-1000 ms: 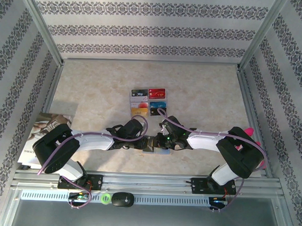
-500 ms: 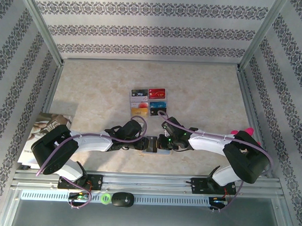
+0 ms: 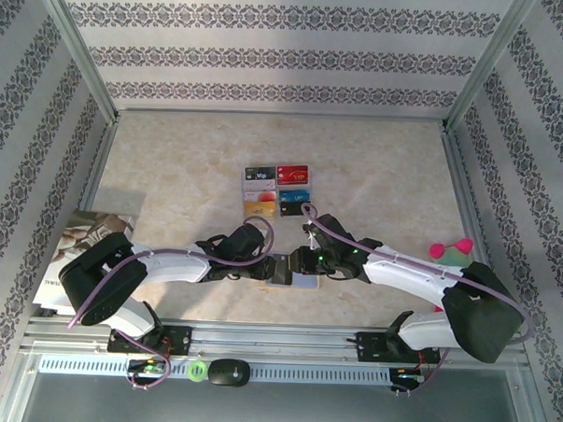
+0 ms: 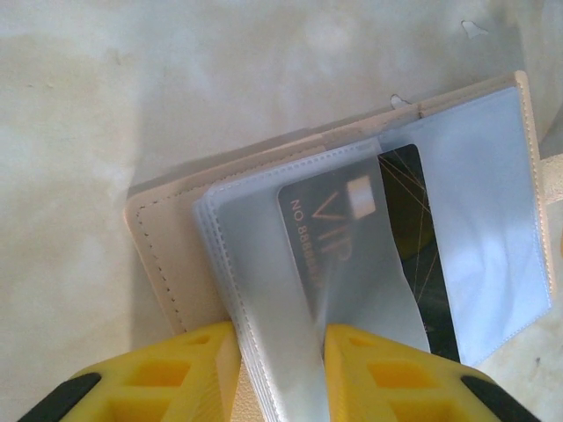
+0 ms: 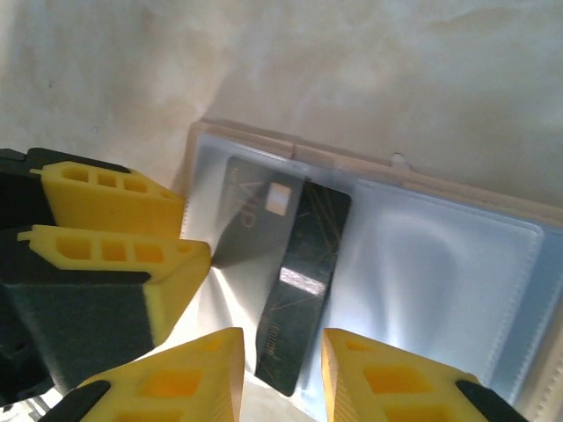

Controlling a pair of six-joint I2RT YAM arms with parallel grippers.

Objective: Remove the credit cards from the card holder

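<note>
Left hand (image 4: 280, 334) part open over card holder (image 4: 237, 246) sleeves, bottom of frame. Right hand (image 5: 283, 343) narrowly parted around black card (image 5: 303, 264) end.

Tan card holder (image 4: 163, 255), black gold-lettered card (image 4: 413, 237)

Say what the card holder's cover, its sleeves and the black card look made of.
Card holder cover: matte tan leather or imitation, stitched edge. Sleeves: frosted clear soft plastic, welded seams. VIP card: stiff glossy black plastic, probably, gold print.
</note>
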